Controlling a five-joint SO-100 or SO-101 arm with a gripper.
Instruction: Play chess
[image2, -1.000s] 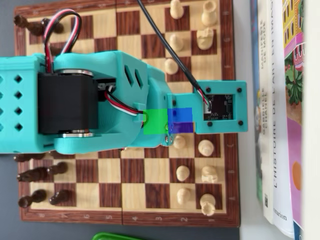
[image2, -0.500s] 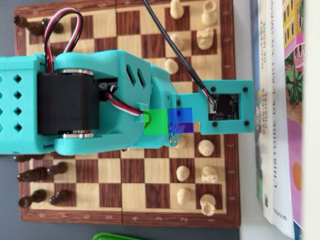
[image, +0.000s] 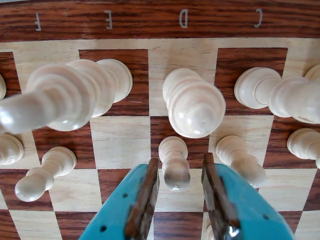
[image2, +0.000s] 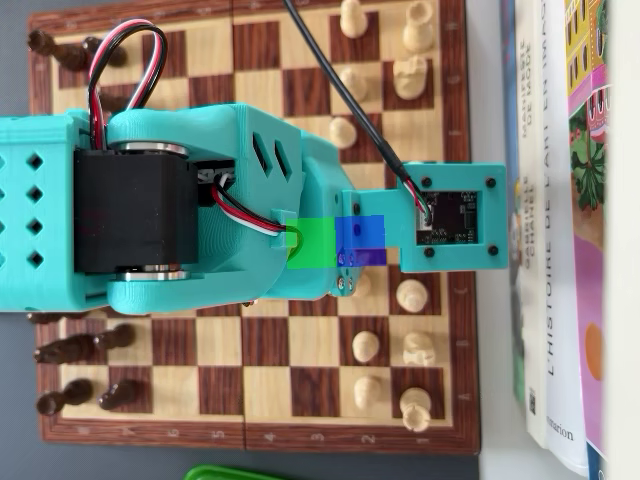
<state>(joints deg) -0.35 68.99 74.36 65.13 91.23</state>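
Note:
In the wrist view my gripper (image: 180, 162) is open, and its two teal jaws with brown pads stand on either side of a white pawn (image: 173, 159). A small gap shows on each side of the pawn's head. The pawn stands on a dark square of the wooden chessboard (image: 120, 145), in front of a tall white piece (image: 196, 105) on the D file. In the overhead view my teal arm (image2: 200, 210) lies across the middle of the board (image2: 260, 390) and hides the gripper and this pawn.
More white pawns stand close by on the right (image: 241, 159) and the left (image: 47, 172). A tall white piece (image: 65, 95) looms at the left. Dark pieces (image2: 80, 345) line the board's left side in the overhead view. Books (image2: 560, 200) lie along its right edge.

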